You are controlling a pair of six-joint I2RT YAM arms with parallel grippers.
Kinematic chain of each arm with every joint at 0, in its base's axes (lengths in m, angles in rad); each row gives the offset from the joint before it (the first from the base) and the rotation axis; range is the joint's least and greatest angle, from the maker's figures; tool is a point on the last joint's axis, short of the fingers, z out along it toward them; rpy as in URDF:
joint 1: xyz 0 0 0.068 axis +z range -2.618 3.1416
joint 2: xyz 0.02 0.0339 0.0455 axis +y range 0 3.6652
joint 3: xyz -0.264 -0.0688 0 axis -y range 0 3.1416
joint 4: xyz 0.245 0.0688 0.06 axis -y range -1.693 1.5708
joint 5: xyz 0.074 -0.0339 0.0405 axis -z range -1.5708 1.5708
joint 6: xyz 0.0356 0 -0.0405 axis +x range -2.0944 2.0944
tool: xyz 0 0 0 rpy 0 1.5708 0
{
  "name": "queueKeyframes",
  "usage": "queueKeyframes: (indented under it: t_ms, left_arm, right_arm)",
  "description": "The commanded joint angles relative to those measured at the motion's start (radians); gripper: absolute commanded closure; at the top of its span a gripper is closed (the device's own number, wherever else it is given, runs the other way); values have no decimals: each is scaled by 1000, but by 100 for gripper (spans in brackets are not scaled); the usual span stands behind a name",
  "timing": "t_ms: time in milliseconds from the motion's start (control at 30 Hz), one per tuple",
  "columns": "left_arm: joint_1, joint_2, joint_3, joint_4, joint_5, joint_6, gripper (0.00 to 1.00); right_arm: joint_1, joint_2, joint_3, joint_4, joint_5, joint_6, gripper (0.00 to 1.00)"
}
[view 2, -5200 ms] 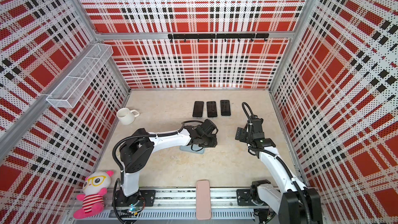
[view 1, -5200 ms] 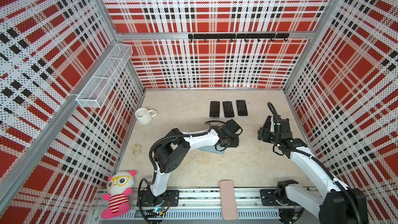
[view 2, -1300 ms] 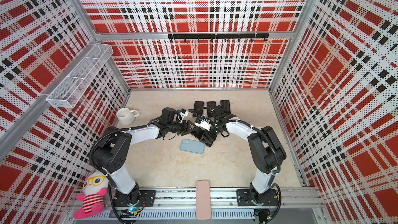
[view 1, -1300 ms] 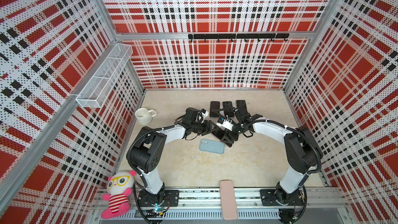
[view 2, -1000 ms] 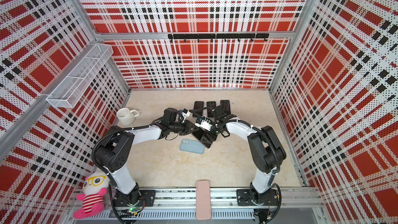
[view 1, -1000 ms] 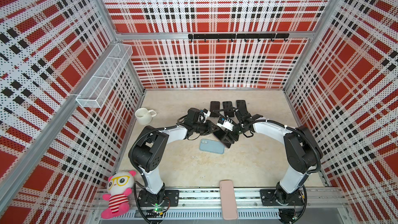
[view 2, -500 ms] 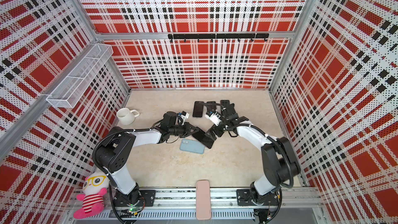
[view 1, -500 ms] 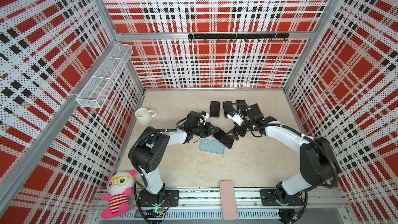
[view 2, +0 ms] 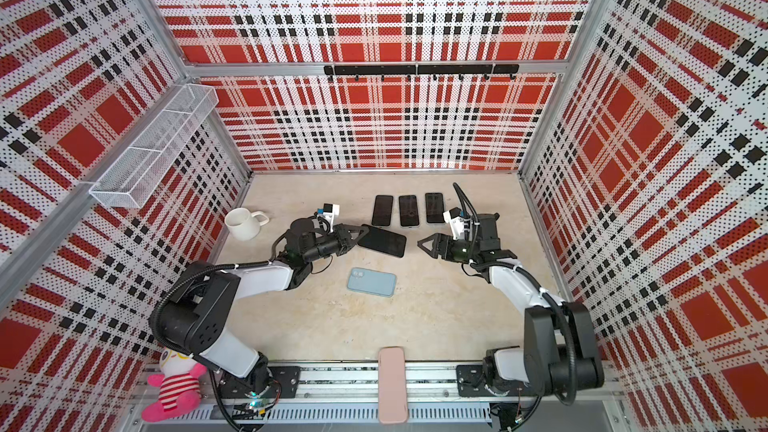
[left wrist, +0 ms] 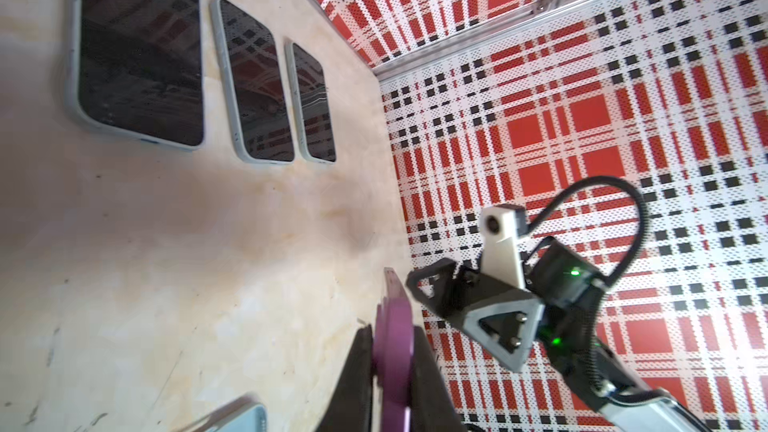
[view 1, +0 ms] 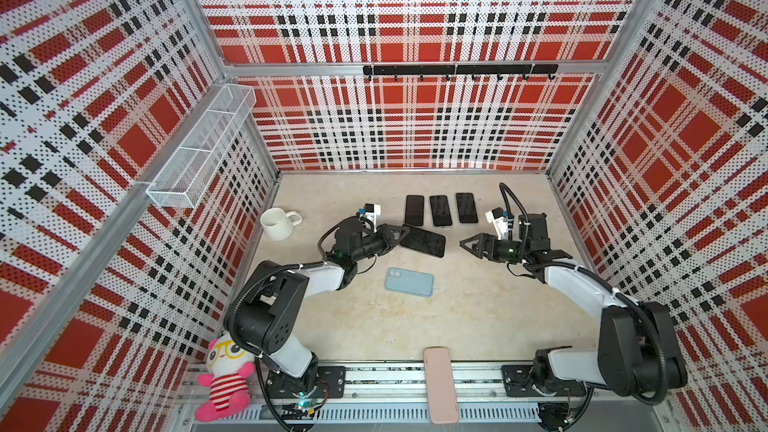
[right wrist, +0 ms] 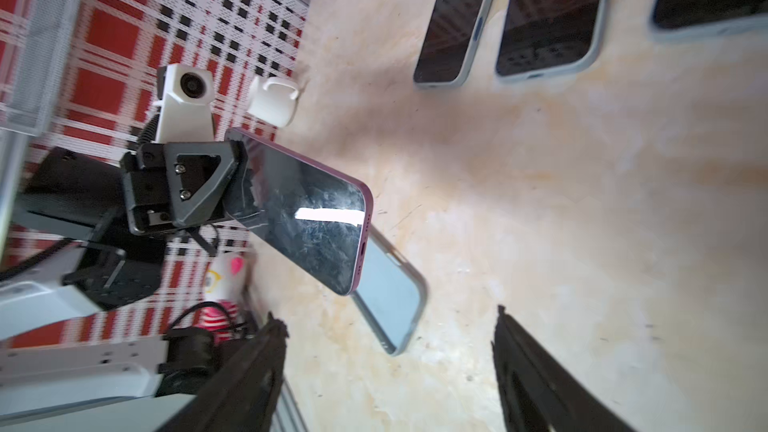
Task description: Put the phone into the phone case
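Two grippers face each other over the beige table (view 1: 478, 317). The left gripper (view 1: 399, 236) is clamped tight on one short end of the dark-screened phone (view 1: 426, 241), holding it clear of the surface, just in front of the three phones (view 1: 440, 210) lined up at the back. The right gripper (view 1: 466, 245) sits a little apart, jaws spread wide with nothing between them. The light blue phone case (view 1: 409, 281) lies flat on the table, nearer the front, untouched by either claw.
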Motion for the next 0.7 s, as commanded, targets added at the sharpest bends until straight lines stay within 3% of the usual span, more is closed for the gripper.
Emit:
queueKeyframes:
  t_ms: [0,133,300,467,667]
  left_arm:
    - [-4,-11,-16,160,42,-83,100]
    - [-13,31,-20,264,66,-151,100]
    - [-44,98,-2,377,88,-229,100]
    - [-55,135,9,379,82,-230,100]
    - [-56,154,20,378,76,-229,100]
  right_arm:
    - [0,50,-49,369,-235,254,22]
    - [12,159,-71,660,-313,416,25]
    - [76,239,-15,692,-319,417,31]
    - [96,268,-16,827,-337,516,51]
    - [96,226,-28,812,-354,518,71]
